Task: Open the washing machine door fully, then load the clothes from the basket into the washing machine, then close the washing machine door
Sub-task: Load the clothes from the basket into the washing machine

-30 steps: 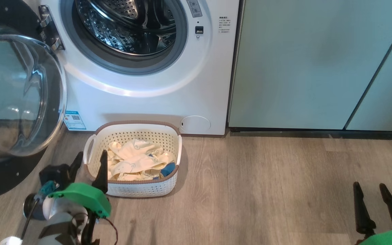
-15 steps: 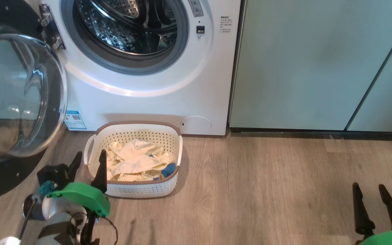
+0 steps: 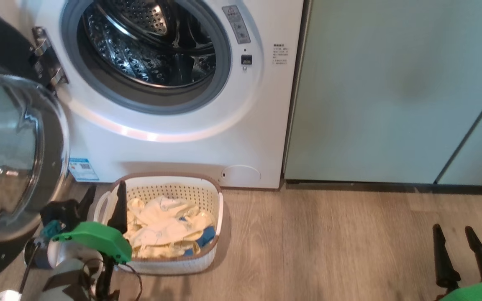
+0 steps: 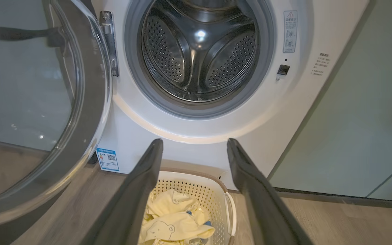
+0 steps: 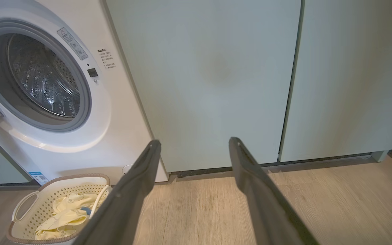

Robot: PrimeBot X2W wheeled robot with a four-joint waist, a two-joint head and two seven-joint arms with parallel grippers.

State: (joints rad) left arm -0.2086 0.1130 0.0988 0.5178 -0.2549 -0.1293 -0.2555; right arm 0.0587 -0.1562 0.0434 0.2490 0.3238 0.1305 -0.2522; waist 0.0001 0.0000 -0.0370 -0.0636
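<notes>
The white washing machine (image 3: 174, 138) stands with its steel drum (image 3: 149, 46) exposed. Its door (image 3: 11, 154), black-rimmed with a glass bowl, is swung out wide to the left. On the floor in front sits the cream basket (image 3: 172, 261) holding pale yellow clothes (image 3: 161, 228) and a small blue piece. My left gripper (image 3: 103, 196) is open at the basket's left rim, above it. The left wrist view looks ahead at the washer's open drum, with the clothes (image 4: 172, 221) low between its fingers. My right gripper (image 3: 453, 230) is open at the lower right, far from the basket (image 5: 29, 217).
Pale green cabinet panels (image 3: 391, 92) stand right of the washer. Wood-look floor (image 3: 329, 246) stretches between the basket and my right gripper. The open door takes up the space at the left.
The washer and basket sit lower in the picture. My left gripper has edged slightly towards the basket's left rim. The right gripper holds its place.
</notes>
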